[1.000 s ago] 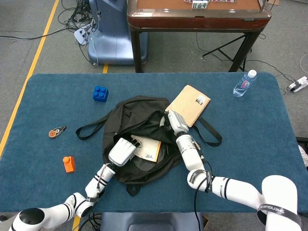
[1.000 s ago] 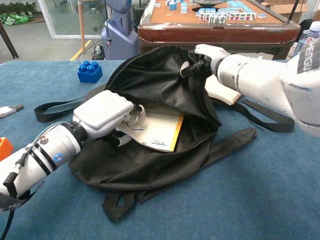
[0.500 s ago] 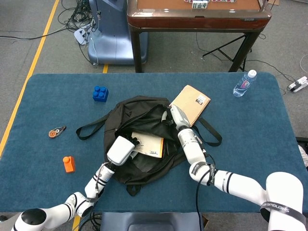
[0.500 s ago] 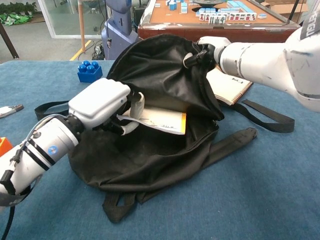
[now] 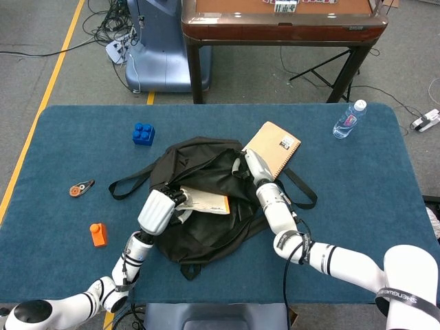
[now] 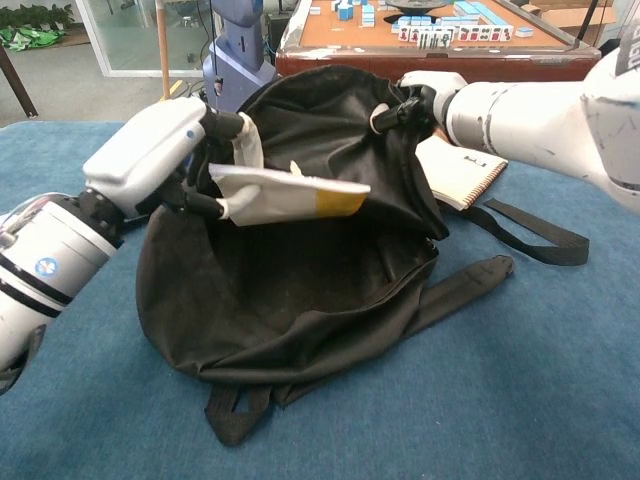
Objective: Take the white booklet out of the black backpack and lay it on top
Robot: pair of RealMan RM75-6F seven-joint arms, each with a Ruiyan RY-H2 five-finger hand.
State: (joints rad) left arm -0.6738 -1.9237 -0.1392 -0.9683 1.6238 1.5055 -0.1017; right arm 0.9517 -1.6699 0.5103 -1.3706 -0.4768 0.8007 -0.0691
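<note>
One backpack point(image 5: 206, 206) lies open at the middle of the blue desk point(image 5: 357, 199), and one white booklet point(image 5: 205, 201) with an orange edge hangs over its mouth, clear of the lining in the chest view point(image 6: 285, 192). The left hand point(image 5: 157, 208) holds the booklet by its 9 o'clock end, fingers point(image 6: 235, 200) closed on the paper. The right hand point(image 5: 251, 167) grips the rim of the bag at 1 o'clock and holds it up; its fingers are mostly buried in black fabric, so how they lie is hard to tell.

One tan spiral notebook point(image 5: 270, 149) lies at 1 o'clock of the backpack, its near corner hidden behind the right hand. Further things on the desk, one of each: a blue brick point(image 5: 143, 133) at 10 o'clock, a small orange-and-black tool point(image 5: 81, 188) at 9 o'clock, an orange block point(image 5: 98, 234) at 8 o'clock, and a water bottle point(image 5: 349, 119) at 2 o'clock near the far edge. Straps point(image 5: 127, 184) trail out at 9 o'clock and 3 o'clock.

In the chest view the left hand hides the brick, and the left arm is cut off by the frame's left edge.
</note>
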